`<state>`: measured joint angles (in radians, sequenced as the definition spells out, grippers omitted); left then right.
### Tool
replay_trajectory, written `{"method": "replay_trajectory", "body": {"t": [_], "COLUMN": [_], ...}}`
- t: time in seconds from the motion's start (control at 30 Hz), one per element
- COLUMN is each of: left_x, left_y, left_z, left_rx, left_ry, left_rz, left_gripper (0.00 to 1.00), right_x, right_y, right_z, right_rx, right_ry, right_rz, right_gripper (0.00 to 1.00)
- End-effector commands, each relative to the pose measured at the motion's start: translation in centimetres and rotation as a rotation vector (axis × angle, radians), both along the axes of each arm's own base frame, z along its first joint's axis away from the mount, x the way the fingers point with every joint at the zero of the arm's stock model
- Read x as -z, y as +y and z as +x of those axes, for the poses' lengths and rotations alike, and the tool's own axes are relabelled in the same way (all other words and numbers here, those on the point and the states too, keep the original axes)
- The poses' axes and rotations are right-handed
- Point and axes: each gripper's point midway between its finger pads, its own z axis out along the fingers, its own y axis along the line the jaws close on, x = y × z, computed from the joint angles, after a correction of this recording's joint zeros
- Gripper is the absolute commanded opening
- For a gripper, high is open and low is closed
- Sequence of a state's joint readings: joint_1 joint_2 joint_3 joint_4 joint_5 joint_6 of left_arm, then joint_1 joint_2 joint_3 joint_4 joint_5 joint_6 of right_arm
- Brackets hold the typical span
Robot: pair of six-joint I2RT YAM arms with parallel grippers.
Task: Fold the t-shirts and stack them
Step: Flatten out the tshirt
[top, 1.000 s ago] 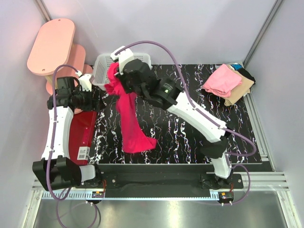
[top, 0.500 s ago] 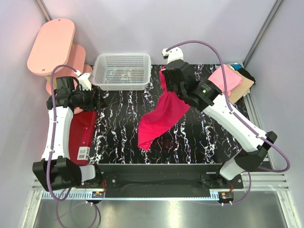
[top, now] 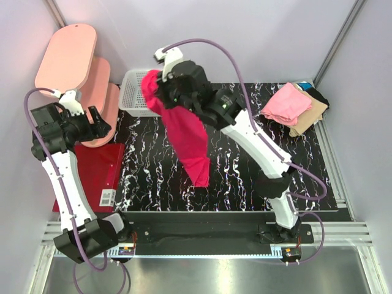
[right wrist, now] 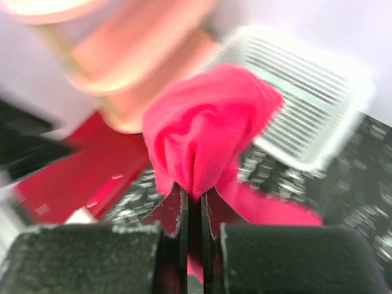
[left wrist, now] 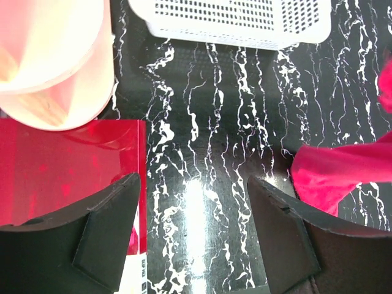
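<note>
One magenta shirt (top: 187, 131) hangs over the worktop (top: 245, 177), its bunched top pinched tight in the right pincer (right wrist: 195, 202). Three folded shirts, pink (top: 286, 104), tan (top: 309, 116) and black (top: 316, 95), sit piled at the far right corner. The left pincer (left wrist: 193, 226) is spread and holds nothing, above the edge of the one red mat (top: 98, 174). One white basket (top: 131, 92) stands at the back. The worktop is black with white veins, and the walls are pale.
</note>
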<state>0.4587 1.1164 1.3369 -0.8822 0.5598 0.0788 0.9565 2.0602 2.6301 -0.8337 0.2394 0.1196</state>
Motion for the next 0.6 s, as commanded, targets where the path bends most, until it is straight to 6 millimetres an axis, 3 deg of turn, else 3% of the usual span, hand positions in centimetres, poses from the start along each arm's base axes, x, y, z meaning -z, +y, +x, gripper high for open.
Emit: {"method": "replay_trajectory", "body": {"t": [0.0, 0.13, 0.2, 0.23, 0.27, 0.3, 0.33, 0.4, 0.43, 0.47, 0.53, 0.57], "left_x": [0.1, 0.2, 0.0, 0.0, -0.1, -0.2, -0.3, -0.4, -0.5, -0.5, -0.6, -0.8], "left_y": [0.0, -0.1, -0.3, -0.3, -0.6, -0.6, -0.6, -0.9, -1.0, -1.3, -1.6, -1.9], "left_z": [-0.3, -0.1, 0.1, 0.3, 0.3, 0.3, 0.4, 0.3, 0.3, 0.2, 0.1, 0.1], "left_rx": [0.031, 0.042, 0.048, 0.055, 0.064, 0.065, 0.064, 0.080, 0.086, 0.099, 0.116, 0.131], "left_ry": [-0.007, -0.001, -0.002, -0.002, -0.003, -0.004, -0.007, -0.009, -0.012, -0.013, -0.014, -0.019], "left_rz": [-0.014, -0.025, -0.045, -0.051, -0.061, -0.065, -0.066, -0.073, -0.076, -0.082, -0.090, -0.083], "left_gripper": [0.75, 0.75, 0.75, 0.75, 0.75, 0.75, 0.75, 0.75, 0.75, 0.75, 0.75, 0.75], "right_x": [-8.8, -13.9, -13.8, -15.5, -14.4, -14.6, -15.2, -13.3, -13.7, -10.7, -9.3, -5.0], "right_y": [0.1, -3.7, -4.9, -6.6, -6.9, -7.9, -9.9, -12.0, -14.5, -14.7, -16.9, -16.8], "right_z": [-5.3, -7.4, -7.2, -8.0, -7.5, -7.2, -7.2, -5.7, -5.7, -4.9, -5.3, -4.8], "right_rx": [-0.134, -0.125, -0.090, -0.078, -0.045, -0.007, 0.042, 0.148, 0.198, 0.217, 0.261, 0.283], "right_ry": [-0.147, -0.232, -0.240, -0.272, -0.263, -0.273, -0.302, -0.280, -0.276, -0.234, -0.162, -0.099], "right_rz": [0.164, 0.237, 0.214, 0.241, 0.206, 0.203, 0.185, 0.122, 0.134, 0.069, 0.124, 0.051], "right_gripper": [0.00, 0.00, 0.00, 0.00, 0.00, 0.00, 0.00, 0.00, 0.00, 0.01, 0.02, 0.03]}}
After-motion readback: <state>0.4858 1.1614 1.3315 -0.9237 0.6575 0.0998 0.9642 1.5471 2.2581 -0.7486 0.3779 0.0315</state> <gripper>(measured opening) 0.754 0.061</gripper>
